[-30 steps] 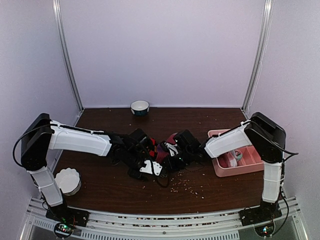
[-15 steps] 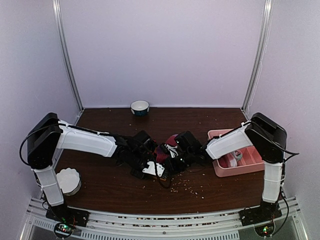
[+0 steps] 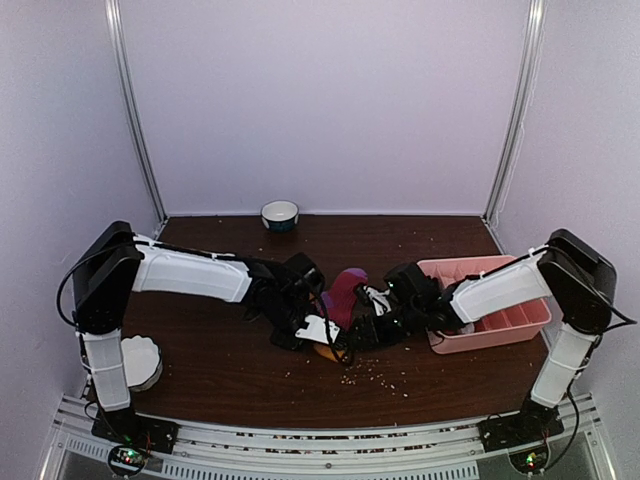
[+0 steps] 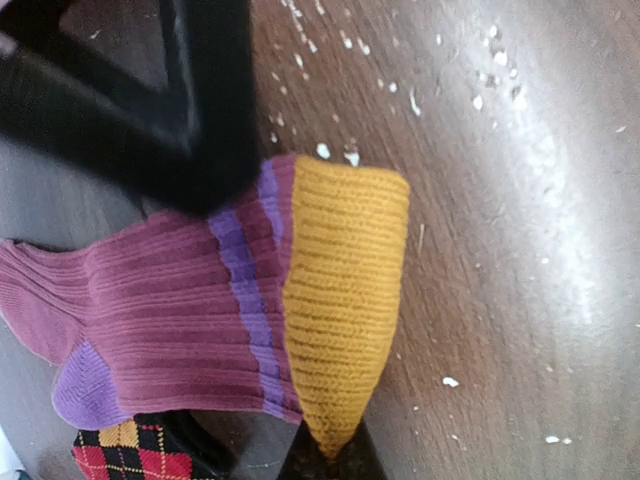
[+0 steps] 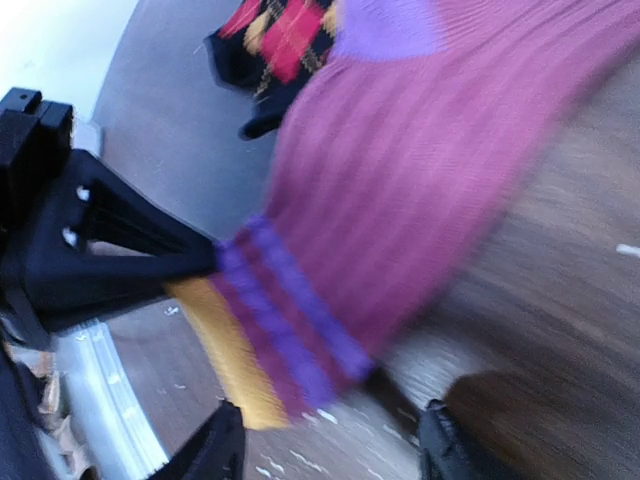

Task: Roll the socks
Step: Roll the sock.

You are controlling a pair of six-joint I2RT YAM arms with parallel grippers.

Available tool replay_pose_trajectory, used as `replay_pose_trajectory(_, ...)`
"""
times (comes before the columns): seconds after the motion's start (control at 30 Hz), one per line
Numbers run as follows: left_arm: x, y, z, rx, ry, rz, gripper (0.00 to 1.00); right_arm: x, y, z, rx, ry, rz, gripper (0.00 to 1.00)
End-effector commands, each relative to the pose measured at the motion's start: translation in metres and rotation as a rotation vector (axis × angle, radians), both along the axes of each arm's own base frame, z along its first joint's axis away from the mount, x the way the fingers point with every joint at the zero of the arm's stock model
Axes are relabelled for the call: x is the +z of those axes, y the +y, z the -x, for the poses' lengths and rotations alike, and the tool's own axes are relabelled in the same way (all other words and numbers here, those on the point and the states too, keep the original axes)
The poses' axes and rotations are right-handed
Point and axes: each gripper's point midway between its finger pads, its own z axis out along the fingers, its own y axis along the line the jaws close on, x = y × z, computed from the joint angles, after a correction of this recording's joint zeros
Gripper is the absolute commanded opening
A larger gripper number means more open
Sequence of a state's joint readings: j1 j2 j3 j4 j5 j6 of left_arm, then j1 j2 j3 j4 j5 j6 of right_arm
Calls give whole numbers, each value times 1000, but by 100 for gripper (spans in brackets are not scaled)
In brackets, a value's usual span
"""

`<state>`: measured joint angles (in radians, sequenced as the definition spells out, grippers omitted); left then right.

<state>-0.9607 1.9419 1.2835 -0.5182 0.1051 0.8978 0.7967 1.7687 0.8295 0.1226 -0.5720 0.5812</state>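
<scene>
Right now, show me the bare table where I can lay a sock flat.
Free: the back strip between the bowl and the pink tray; the front-left patch between the white dish and the left gripper. Crowded: the centre, where the right gripper meets it over the socks.

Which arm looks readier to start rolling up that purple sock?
Left, probably. The left pincer is shut on a corner of the orange end of the purple sock, so it could begin turning that end over. The right pincer stands open beside the sock, holding nothing.
</scene>
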Motion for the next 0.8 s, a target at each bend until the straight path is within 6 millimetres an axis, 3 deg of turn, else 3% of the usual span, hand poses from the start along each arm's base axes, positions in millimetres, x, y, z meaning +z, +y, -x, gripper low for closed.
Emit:
replay_pose_trajectory(0.0, 15, 6, 10, 34, 182, -9, 0, 6, -33, -8, -24, -242, 109, 64)
replay_pose_trajectory(0.07, 26, 9, 14, 41, 247, -14, 0, 11, -44, -4, 7, -394, 165, 66)
replay_pose_trajectory(0.2, 43, 13, 28, 27, 363, -3, 0, 28, -47, 11, 99, -710, 311, 68)
replay_pose_trajectory(0.43, 53, 15, 41, 8, 450, -25, 0, 61, -36, 22, 188, -1162, 565, 68)
replay_pose_trajectory(0.63, 56, 17, 45, 5, 490, -45, 0, 64, -15, 32, 292, -1420, 755, 63)
replay_pose_trajectory(0.77, 60, 16, 47, 7, 518, -42, 0, 56, -3, 46, 390, -1519, 826, 61)
